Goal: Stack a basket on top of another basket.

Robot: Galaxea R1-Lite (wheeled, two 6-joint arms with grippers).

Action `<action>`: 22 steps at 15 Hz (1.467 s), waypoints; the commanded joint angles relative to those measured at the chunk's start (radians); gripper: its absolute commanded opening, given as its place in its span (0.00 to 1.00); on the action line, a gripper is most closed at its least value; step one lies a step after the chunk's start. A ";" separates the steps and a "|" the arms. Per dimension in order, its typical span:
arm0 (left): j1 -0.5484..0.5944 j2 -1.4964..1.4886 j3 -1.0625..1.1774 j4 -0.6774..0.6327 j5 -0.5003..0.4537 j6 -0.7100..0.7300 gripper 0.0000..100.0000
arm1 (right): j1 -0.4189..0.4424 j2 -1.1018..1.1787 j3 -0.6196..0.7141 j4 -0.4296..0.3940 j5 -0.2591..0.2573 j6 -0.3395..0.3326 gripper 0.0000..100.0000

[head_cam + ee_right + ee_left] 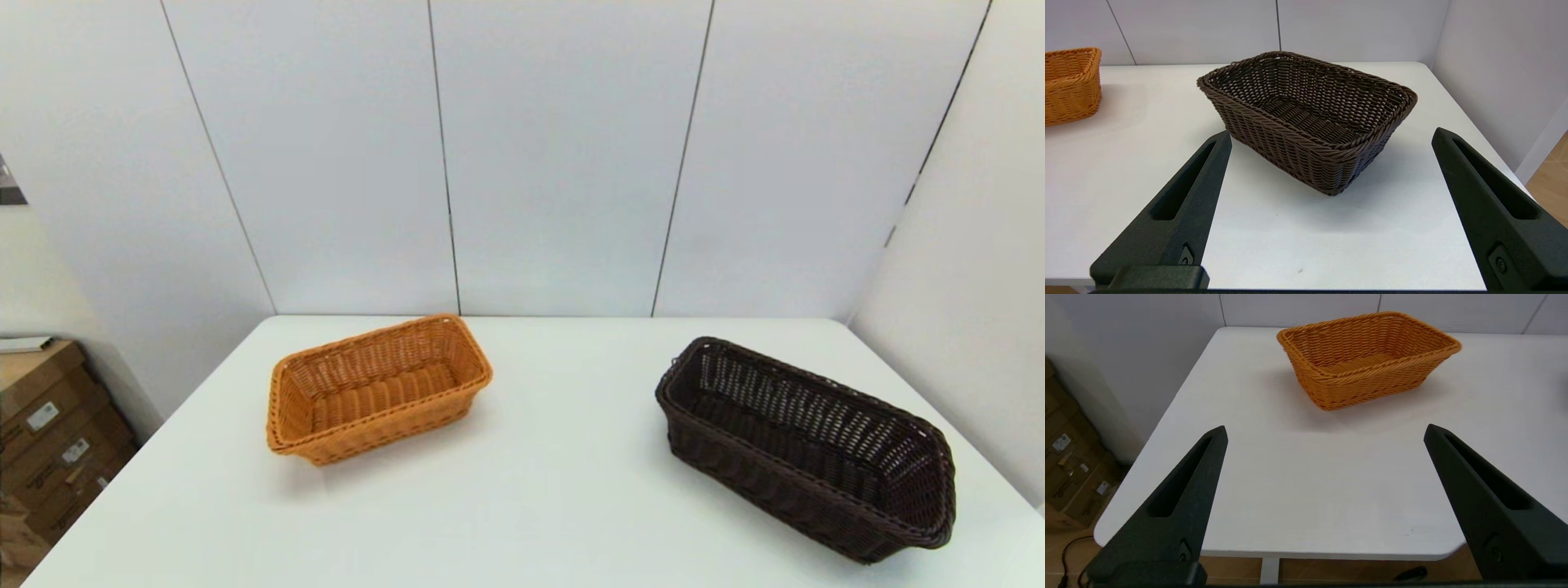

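Two baskets sitting well apart on table (555, 490). Right gripper (1331, 134) spreading wide, empty, dark basket (1306, 118) lying just ahead, long axis running diagonally across fingers. Left gripper (1325, 430) spreading wide, empty, orange basket (1367, 359) farther ahead. Right arm nearer.

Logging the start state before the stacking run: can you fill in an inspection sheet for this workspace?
Surface: white table, flat, both baskets resting on it.
Job's things: dark brown basket upright and empty on the robot's right; orange basket upright and empty on the left. They stand well apart, not stacked.
Clutter: nothing seen on the table.
Grippers: left gripper open, off the near edge, facing the orange basket; right gripper open, over the near edge, facing the dark brown basket. Neither touches anything.
Cables: one dark cable on the floor beside the table.
Surroundings: pale wall panels behind; cardboard boxes at the left.
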 commanded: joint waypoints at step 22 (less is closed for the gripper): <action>-0.025 2.099 -1.388 0.626 -0.014 -0.662 1.00 | -0.001 -0.002 0.000 0.000 0.000 0.000 1.00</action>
